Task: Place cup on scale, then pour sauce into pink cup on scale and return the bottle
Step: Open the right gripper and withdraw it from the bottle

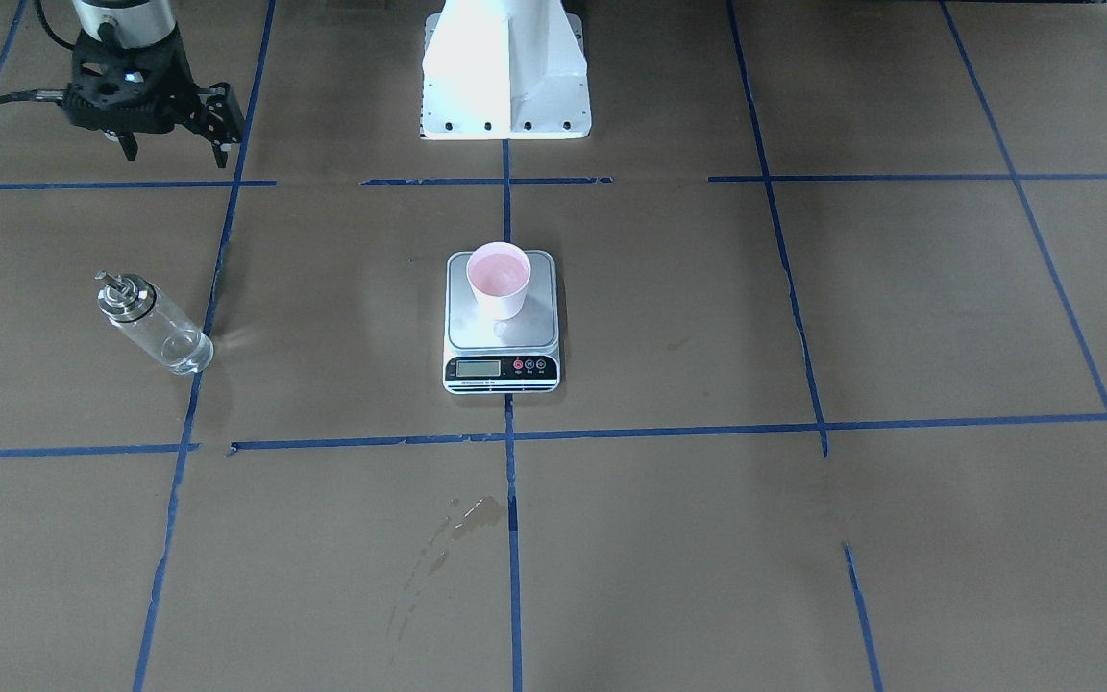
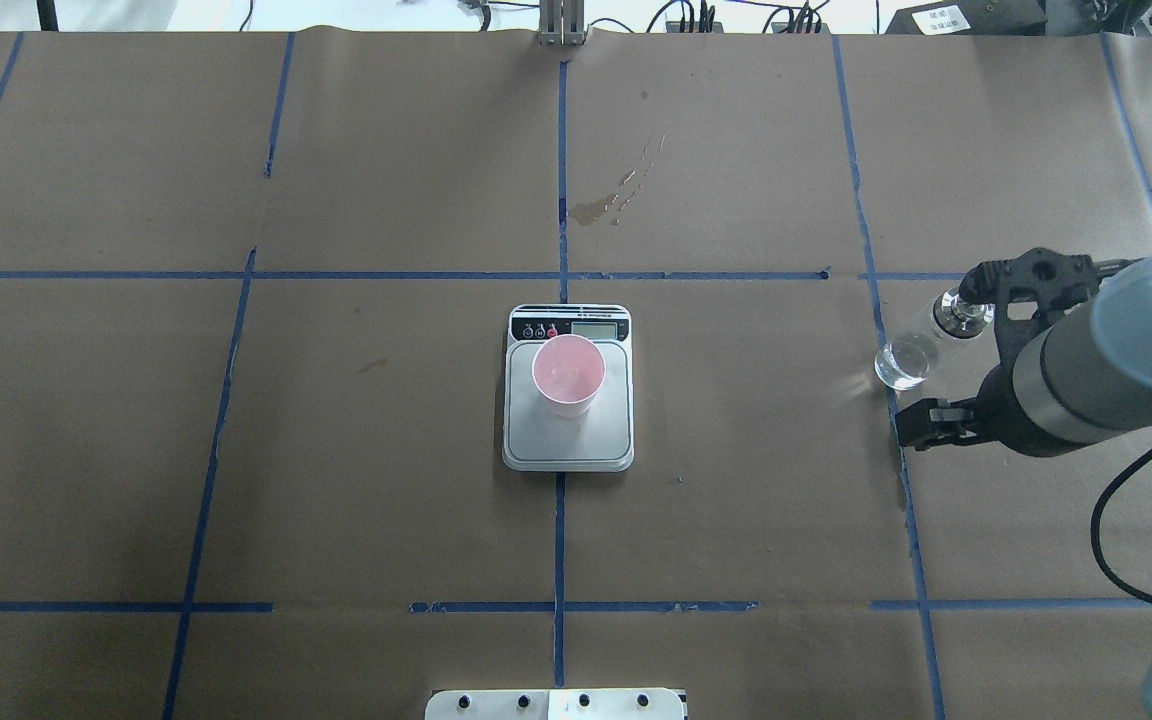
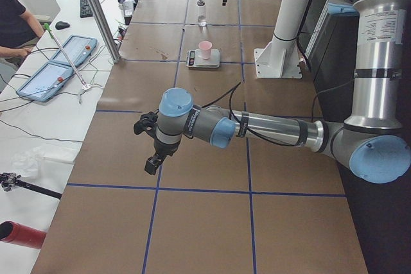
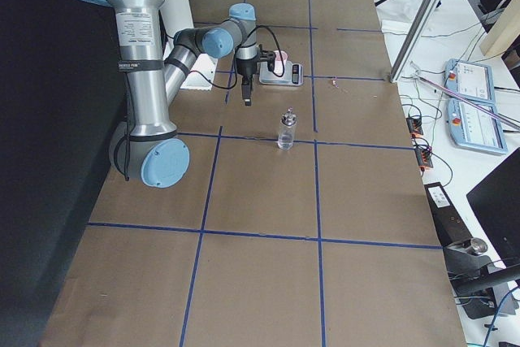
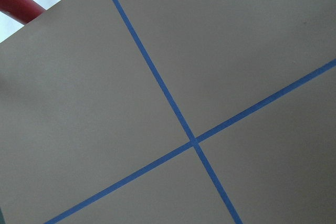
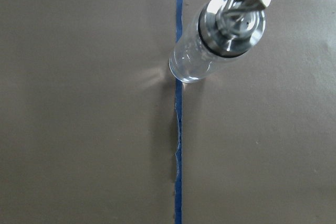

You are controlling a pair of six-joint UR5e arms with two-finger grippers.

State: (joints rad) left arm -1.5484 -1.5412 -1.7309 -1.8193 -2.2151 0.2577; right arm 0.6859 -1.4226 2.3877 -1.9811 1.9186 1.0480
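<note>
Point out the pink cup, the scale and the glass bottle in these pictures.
cup [image 1: 499,275]: front-facing view, on its pink inside.
scale [image 1: 473,329]: front-facing view, on the bare metal platform beside the cup.
bottle [image 1: 154,325]: front-facing view, on the clear glass body.

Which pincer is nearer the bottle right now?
Right. The right pincer hangs open close to the bottle, on its robot side, not touching it. The left pincer is far off, on the scale's other side.
</note>
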